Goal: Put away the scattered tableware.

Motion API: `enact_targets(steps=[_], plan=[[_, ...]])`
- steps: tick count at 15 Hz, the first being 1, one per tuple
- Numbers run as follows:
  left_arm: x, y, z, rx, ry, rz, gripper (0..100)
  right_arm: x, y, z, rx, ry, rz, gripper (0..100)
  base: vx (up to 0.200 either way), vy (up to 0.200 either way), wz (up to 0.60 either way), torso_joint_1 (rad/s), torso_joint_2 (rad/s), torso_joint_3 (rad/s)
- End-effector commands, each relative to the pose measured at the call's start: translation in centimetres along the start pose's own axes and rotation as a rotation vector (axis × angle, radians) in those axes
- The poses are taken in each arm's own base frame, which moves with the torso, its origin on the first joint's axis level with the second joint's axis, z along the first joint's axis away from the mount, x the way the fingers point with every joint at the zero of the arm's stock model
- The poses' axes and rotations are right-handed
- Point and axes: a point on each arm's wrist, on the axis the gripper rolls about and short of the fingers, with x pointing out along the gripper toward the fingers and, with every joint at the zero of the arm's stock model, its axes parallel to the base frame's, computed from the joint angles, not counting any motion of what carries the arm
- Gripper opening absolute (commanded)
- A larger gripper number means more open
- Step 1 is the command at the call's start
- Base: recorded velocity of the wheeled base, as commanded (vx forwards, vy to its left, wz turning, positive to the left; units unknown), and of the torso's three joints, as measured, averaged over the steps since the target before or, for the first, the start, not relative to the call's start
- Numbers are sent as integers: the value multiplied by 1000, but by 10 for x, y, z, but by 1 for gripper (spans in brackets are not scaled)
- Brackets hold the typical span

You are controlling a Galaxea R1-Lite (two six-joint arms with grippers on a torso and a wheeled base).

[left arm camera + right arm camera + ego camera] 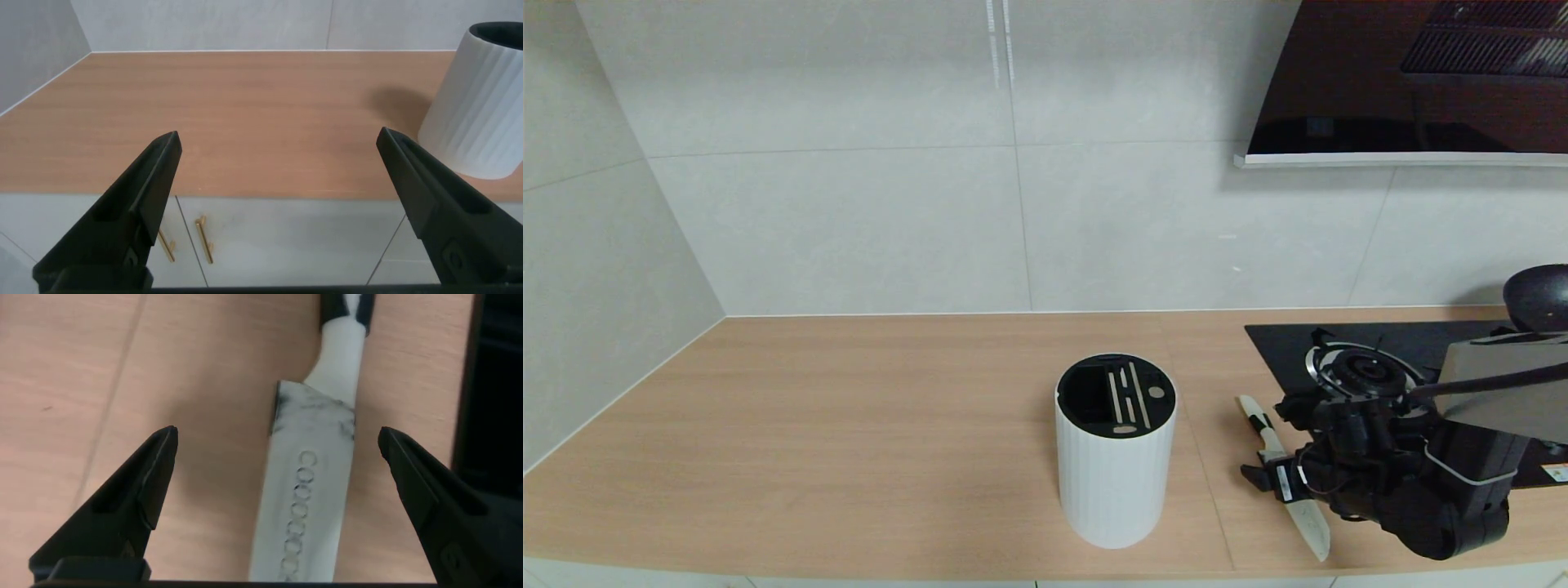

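Note:
A white ceramic knife (1286,478) with a black-and-white handle lies flat on the wooden counter (849,425), right of the white ribbed utensil holder (1115,461). My right gripper (1278,445) hovers directly over the knife, open; in the right wrist view the blade (306,498) lies between the two spread fingers (122,510). The holder has a black slotted top and stands upright near the counter's front edge. My left gripper (278,212) is open with nothing between its fingers, off the front edge of the counter, with the holder (482,98) off to one side.
A black stove top with a burner ring (1364,371) sits at the right, close behind the right gripper. A dark round object (1535,296) rests at the far right. A range hood (1413,82) hangs above. Cabinet doors with brass handles (204,241) are below the counter.

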Motion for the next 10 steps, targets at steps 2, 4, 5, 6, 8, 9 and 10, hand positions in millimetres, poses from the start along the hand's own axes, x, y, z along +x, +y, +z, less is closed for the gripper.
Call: enact_targets(steps=[2, 4, 5, 6, 8, 9, 10], plan=[[0, 0, 0, 0, 1, 0, 100, 8, -2, -3, 18, -3, -5, 100, 0, 0, 0, 0, 0, 0], [0, 0, 0, 0, 1, 0, 100, 12, -1, -4, 18, -10, -5, 100, 0, 0, 0, 0, 0, 0], [0, 0, 0, 0, -1, 0, 100, 15, -1, -5, 18, -9, -5, 100, 0, 0, 0, 0, 0, 0], [0, 0, 0, 0, 1, 0, 100, 16, -1, -5, 18, -9, -6, 100, 0, 0, 0, 0, 0, 0], [0, 0, 0, 0, 1, 0, 100, 17, -5, -4, 24, -13, -15, 100, 0, 0, 0, 0, 0, 0], [0, 0, 0, 0, 1, 0, 100, 18, -6, -4, 26, -13, -17, 100, 0, 0, 0, 0, 0, 0], [0, 0, 0, 0, 1, 0, 100, 20, -8, -7, 30, -5, -23, 0, 0, 0, 0, 0, 0, 0]])
